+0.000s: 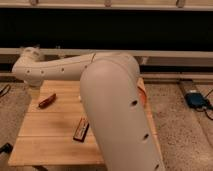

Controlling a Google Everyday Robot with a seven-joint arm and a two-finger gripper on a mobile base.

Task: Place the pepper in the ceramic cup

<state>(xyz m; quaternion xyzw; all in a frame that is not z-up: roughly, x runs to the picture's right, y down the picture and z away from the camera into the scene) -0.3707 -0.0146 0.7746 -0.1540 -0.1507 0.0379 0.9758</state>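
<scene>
The pepper (47, 101), slim and dark red, lies on the left part of the wooden table (50, 137). My big white arm (110, 100) crosses the middle of the view, and its far end (29, 67) is over the table's left edge, just above and left of the pepper. My gripper shows faintly; it is open, just below that far end. The ceramic cup is hidden behind the arm.
A flat dark bar (81, 130) lies near the table's middle. A sliver of the orange bowl (143, 96) shows at the arm's right edge. A blue object (196, 100) sits on the floor at right. A dark wall runs behind the table.
</scene>
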